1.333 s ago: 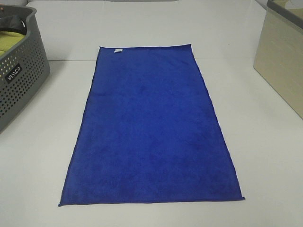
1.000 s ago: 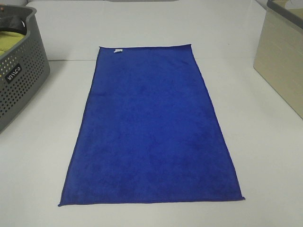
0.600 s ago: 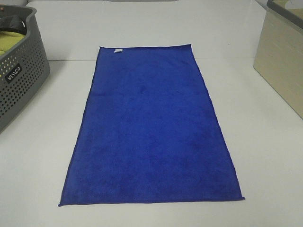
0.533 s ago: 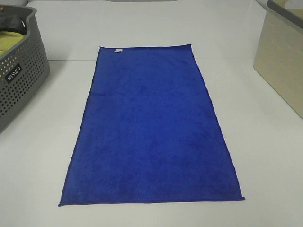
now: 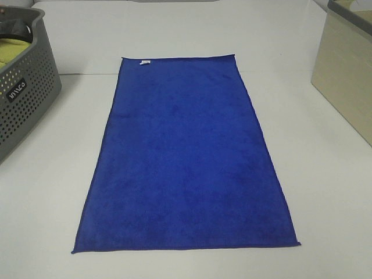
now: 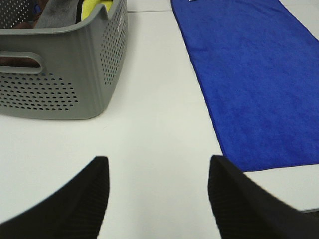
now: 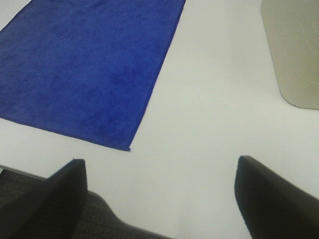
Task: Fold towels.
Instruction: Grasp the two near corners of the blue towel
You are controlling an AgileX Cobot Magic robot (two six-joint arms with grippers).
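With the royal-blue plush rectangular towel (image 5: 186, 157) flat at the centre of the white table (image 5: 52, 192), and left gripper (image 6: 157, 169) and right gripper (image 7: 160, 162) both spread empty, I should pinch its two near corners together, lifting evenly.

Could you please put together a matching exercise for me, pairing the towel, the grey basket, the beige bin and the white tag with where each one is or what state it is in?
Things:
1. towel
2. grey basket
3. beige bin
4. white tag

Place or state:
A. stands at the right edge of the table
B. lies flat and unfolded in the middle
C. holds a yellow-green cloth, at the left
D. sits on the far short hem

Pairs: 1-B, 2-C, 3-A, 4-D
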